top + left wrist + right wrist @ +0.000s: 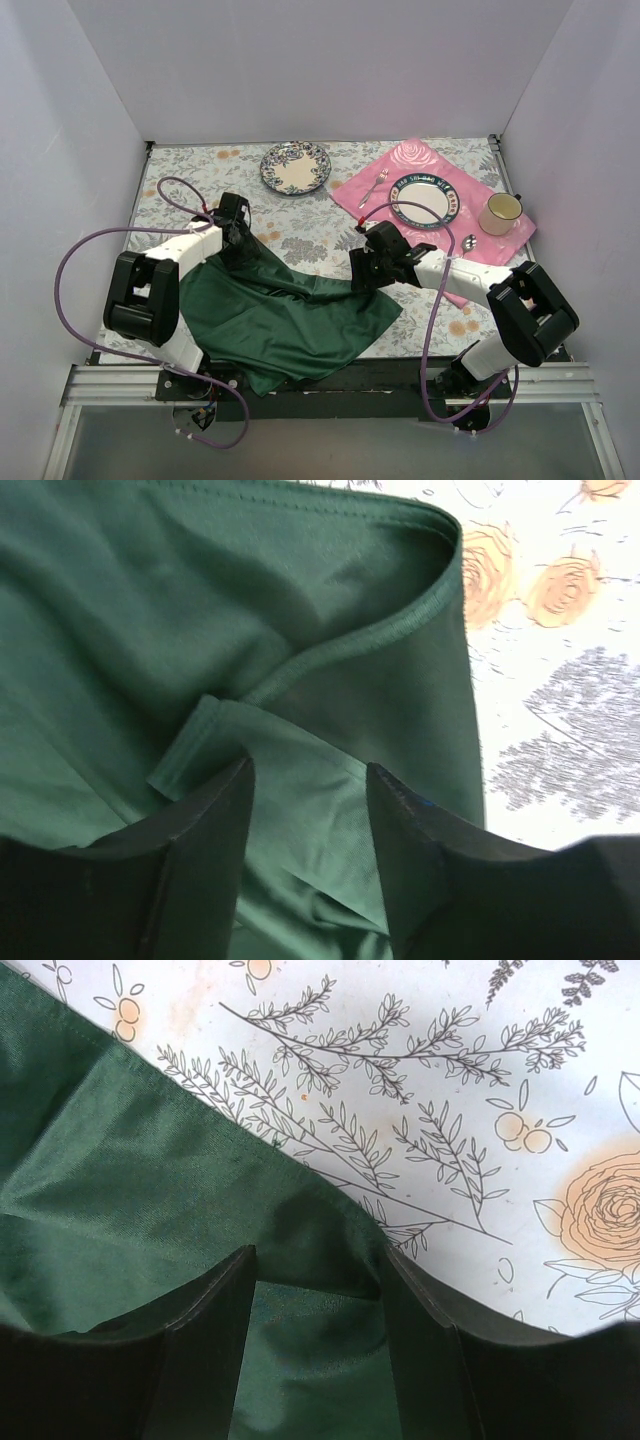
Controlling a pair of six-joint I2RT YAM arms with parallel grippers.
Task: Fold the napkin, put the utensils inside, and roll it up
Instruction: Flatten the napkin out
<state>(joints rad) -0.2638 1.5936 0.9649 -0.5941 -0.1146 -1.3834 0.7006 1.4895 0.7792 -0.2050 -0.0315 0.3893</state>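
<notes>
Napkin: the dark green plain cloth napkin [290, 315] lies rumpled on the table [190, 165] at the lower centre of the top view, between the two arms. Its lowest corner reaches over the table's near edge.
Left hand: the left hand [238, 240] is at the napkin's upper left corner. In the left wrist view its black fingers [205, 820] stand apart, with a gap between them. A turned-over hemmed flap of the green cloth [200, 630] lies in that gap.
Right hand: the right hand [365, 268] is at the napkin's upper right edge. In the right wrist view its fingers [215, 1310] stand apart and straddle the hem. Green cloth [130, 1180] fills the lower left of that frame, and leaf-and-rose print fills the rest.
Upper centre: a round floral-rimmed plate [295, 167] sits on the table, well apart from the napkin.
Upper right: a pink rose-patterned placemat [420, 158] carries a blue-rimmed plate [425, 203], a cream mug [500, 213], a silver fork [373, 187] and a small spoon [469, 242].
</notes>
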